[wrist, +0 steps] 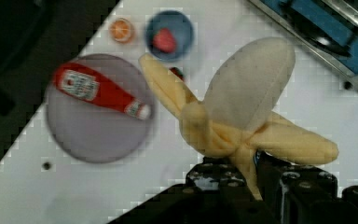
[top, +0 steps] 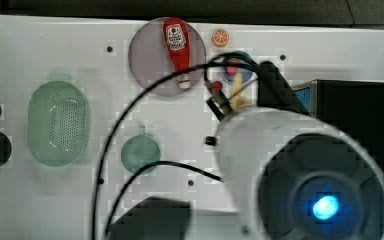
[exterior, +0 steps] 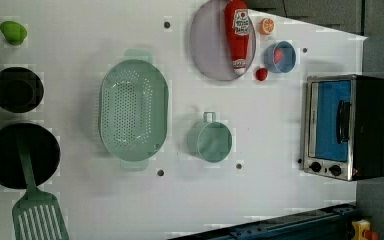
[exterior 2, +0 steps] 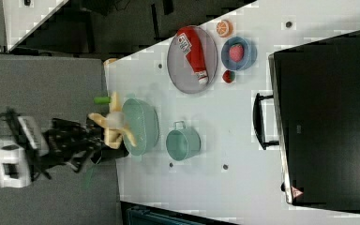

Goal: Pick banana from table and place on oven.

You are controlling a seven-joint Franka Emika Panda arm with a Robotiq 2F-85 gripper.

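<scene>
White tabletop (exterior: pixel 260 200), flat and dotted with small dark bolt holes, fills the scene, with dark floor beyond its edges.

Nearest the wrist camera, the black two-fingered gripper (wrist: pixel 251 179) is closed narrowly on the stem of the small pale yellow toy banana (wrist: pixel 242 112), holding it up clear of the table. The banana looks partly peeled: a rounded whitish fruit core stands up from the middle, and soft yellow peel flaps splay out to either side. In the right view the banana (exterior 2: pixel 112 124) hangs at the gripper's (exterior 2: pixel 93 136) tip, left of centre; in the top view it (top: pixel 239 92) peeks out just above the white arm, near the centre.

Farther off, a grey round plate (exterior: pixel 207 50) at the upper middle of the left view carries a red squeeze ketchup bottle (exterior: pixel 236 32) with a white label; its print is too small to read. Beside the plate sit a round orange slice (exterior: pixel 266 26), a small blue bowl (exterior: pixel 280 57) holding something red, and a small red ball-like item (exterior: pixel 261 74).

Toward the left view's right edge stands the boxy toaster oven (exterior: pixel 345 127), with a black top, silver frame, blue-tinted glass door with a dark handle, and black knobs. A small red triangular warning sticker marks one corner (exterior 2: pixel 296 192) of its top; no wording is legible. Mid-table are a teal cup (exterior: pixel 210 140) and a pale green perforated colander (exterior: pixel 133 110).
</scene>
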